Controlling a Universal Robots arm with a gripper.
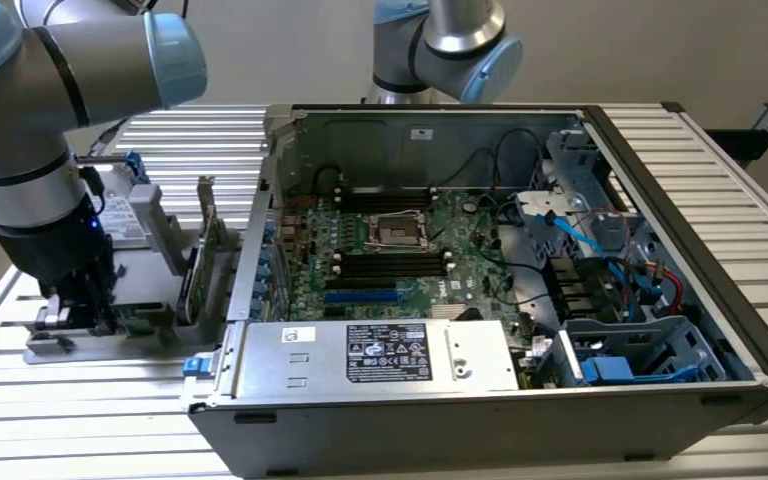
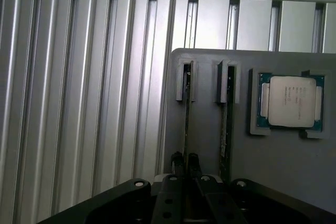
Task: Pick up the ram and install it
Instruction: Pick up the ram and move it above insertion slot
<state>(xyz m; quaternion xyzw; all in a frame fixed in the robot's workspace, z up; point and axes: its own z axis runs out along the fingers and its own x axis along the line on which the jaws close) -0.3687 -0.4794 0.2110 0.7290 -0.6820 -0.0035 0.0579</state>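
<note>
Here gripper (image 2: 186, 162) pinches ram (image 2: 187, 111) standing in grey holder (image 2: 206, 129), w/ CPU (image 2: 292, 100) alongside.

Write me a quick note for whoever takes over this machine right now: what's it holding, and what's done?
Gripper: closed on one ram stick, which stands edge-up in its slot in the grey holder, beside the open computer.
Done: stick gripped, not yet lifted.
Left: lifting it out and seating it in a black slot on the computer's board.
</note>
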